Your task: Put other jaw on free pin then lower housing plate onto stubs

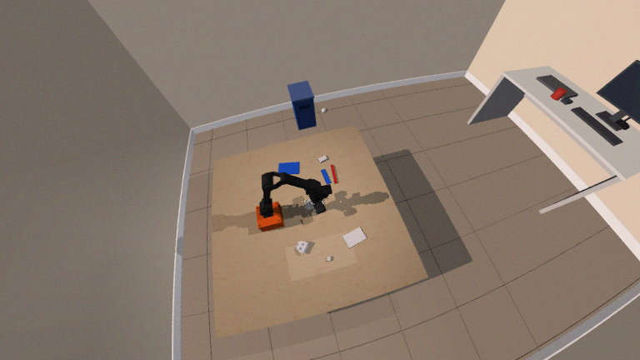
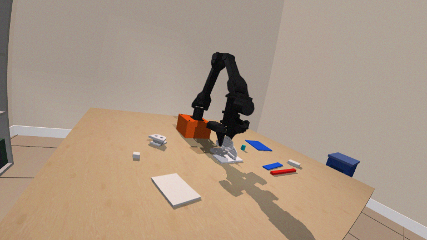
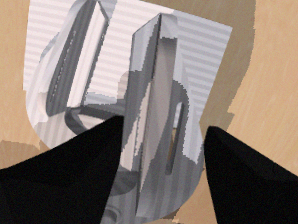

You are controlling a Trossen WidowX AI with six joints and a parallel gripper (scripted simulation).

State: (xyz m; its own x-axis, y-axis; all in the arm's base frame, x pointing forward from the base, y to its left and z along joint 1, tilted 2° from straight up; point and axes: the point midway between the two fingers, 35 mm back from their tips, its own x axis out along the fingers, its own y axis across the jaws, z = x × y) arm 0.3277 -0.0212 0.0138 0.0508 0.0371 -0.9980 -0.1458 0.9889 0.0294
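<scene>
My gripper (image 2: 225, 141) (image 3: 165, 131) is shut on a grey jaw (image 3: 167, 75), whose upright face stands between the fingers. The held jaw is low over the white base plate (image 2: 237, 161) (image 3: 212, 42). The other grey jaw (image 3: 92, 62) stands on the base plate, on the left in the wrist view, roughly side by side with the held one. The free pin and the gear teeth are hidden, so I cannot tell whether the held jaw is on its pin. A white part with two holes (image 1: 302, 246) (image 2: 158, 138), which looks like the housing plate, stands apart from the base.
A flat white panel (image 1: 354, 237) (image 2: 175, 189) and a small white block (image 1: 329, 258) (image 2: 136, 155) lie on the table. A teal cylinder (image 2: 243, 147), blue plates (image 2: 258, 145) (image 2: 272, 165), a red bar (image 2: 283, 171) and another white block (image 2: 293, 163) lie beyond the base plate.
</scene>
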